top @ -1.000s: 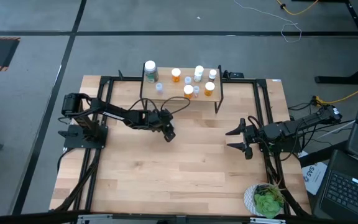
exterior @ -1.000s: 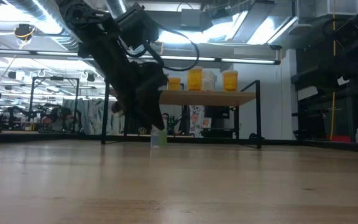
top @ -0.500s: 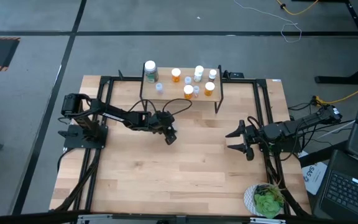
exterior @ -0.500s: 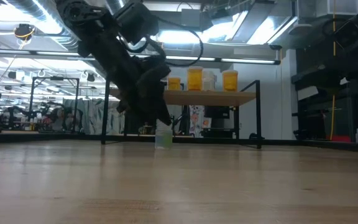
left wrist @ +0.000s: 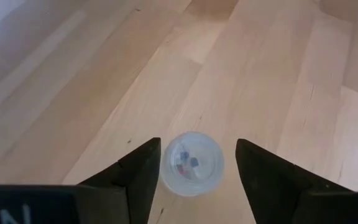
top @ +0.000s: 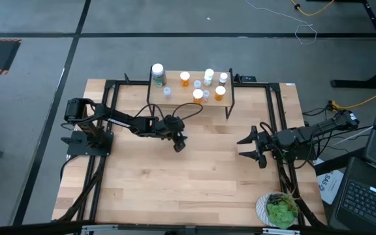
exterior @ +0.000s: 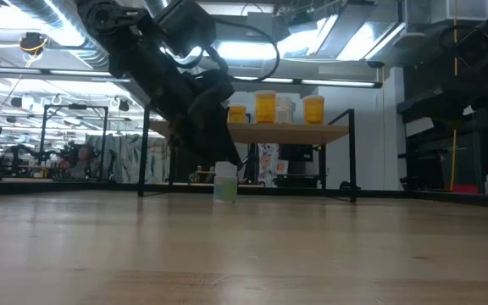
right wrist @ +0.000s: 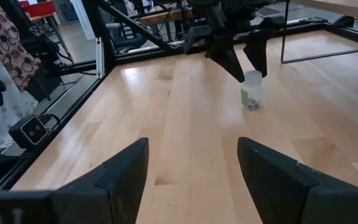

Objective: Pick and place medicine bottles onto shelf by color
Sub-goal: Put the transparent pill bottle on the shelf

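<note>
A small clear bottle (left wrist: 191,163) with a few pills inside stands upright on the table (top: 194,176), in front of the shelf (top: 178,96). It also shows in the low view (exterior: 225,182) and the right wrist view (right wrist: 252,90). My left gripper (top: 179,145) is open, pointing down, with one finger on each side of the bottle. My right gripper (top: 250,145) is open and empty at the table's right side. Orange bottles (top: 198,95), white bottles (top: 209,76) and a larger white-capped bottle (top: 158,73) stand on the shelf. My left gripper comes from above with its fingers straddling the clear bottle. One finger (left wrist: 143,174) lies right at the bottle's side (left wrist: 165,167), and I cannot tell whether it touches. The other finger (left wrist: 260,171) stands clear of it. The bottle stands upright on its base.
Black frame rails (top: 276,124) run along the table's left and right sides. A green plant in a white pot (top: 281,210) stands at the near right corner. Bare wood lies in the middle and near part of the table. The shelf's black legs (exterior: 352,157) stand behind the bottle.
My left gripper has shifted a little toward the table's right and near edge, staying low over the table. In the low view the clear bottle stands a little farther toward the right than before, still upright, and more of its top shows.
</note>
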